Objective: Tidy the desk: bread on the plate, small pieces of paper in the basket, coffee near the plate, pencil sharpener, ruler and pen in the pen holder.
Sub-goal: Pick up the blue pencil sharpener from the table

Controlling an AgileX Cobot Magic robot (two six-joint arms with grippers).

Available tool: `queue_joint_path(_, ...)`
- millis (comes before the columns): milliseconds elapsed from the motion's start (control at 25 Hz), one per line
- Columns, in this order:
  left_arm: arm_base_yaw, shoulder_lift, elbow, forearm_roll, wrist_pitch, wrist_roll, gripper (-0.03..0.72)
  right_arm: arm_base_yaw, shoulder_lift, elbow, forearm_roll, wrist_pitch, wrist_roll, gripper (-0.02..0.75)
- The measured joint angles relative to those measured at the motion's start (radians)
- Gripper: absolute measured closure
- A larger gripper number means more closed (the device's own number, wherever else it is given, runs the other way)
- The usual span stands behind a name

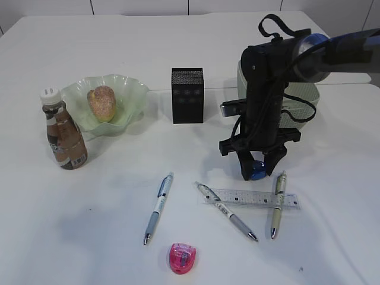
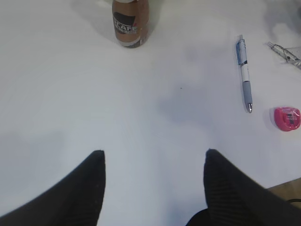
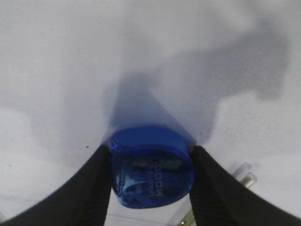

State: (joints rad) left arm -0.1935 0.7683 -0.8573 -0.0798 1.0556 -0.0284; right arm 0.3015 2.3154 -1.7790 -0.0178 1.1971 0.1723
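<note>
You have right gripper squeezing blue pencil sharpener, fingers on both sides, so it can ride to pen holder. Left gripper waits spread, empty. Bread sits on plate, coffee beside.

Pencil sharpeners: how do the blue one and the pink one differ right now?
The blue sharpener sits between the right gripper's fingers; the pink sharpener lies free on the desk. Blue is beside the ruler; pink is nearest the camera, below the pens. Both are small, rounded translucent plastic.
</note>
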Motion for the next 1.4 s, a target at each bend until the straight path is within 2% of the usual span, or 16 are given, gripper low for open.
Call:
queue_joint_path(520,0.000,0.000,0.000,0.000,0.000,0.000,0.226,0.000,0.002,-0.008,0.000,0.007,-0.002,0.354)
queue_joint_path(1400,0.000,0.000,0.000,0.003,-0.024,0.000,0.226,0.000,0.004,-0.206,0.093,0.022,-0.018,0.354)
